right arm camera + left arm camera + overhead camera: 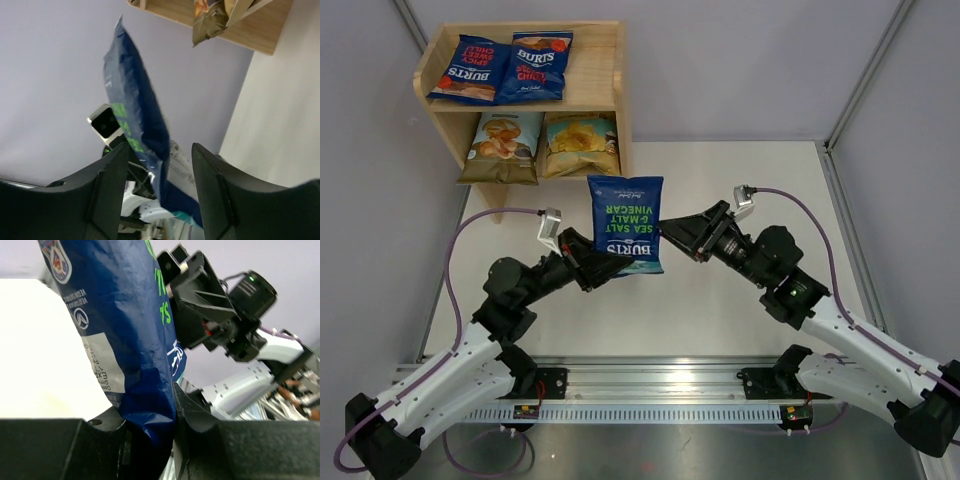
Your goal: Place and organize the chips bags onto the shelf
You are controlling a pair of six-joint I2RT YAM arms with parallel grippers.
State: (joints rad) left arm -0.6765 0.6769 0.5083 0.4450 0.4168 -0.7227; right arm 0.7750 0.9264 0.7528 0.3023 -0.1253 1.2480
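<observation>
Pale grey walls [740,60] close in a white counter [740,180]; the shelf [605,70] of light wood stands at the far left corner of it, against the back wall. On the top tier of the shelf two red-lettered Burts bags lie flat side by side, one at the left [470,70] and one just beside it at the right [540,65]; their edges seem to touch. On the lower tier we see the light-blue bag [505,145] at the left and the yellow bag [580,143] at the right, both leaning with their fronts toward the camera.

The green-lettered bag [626,222] is in the air over the middle of the counter, in front of the shelf and apart from it; it is held upright with its print upside down. The left claw [603,268] grips this bag by its lower edge; in the left wrist view the blue foil [125,340] is pinched tight between the two dark fingers of the claw [150,440]. The right claw [670,237] points at the right edge of the same bag; in the right wrist view its fingers stand wide apart [161,155] and the edge of the bag [135,115] hangs between them; we see no finger pressing on the foil.
</observation>
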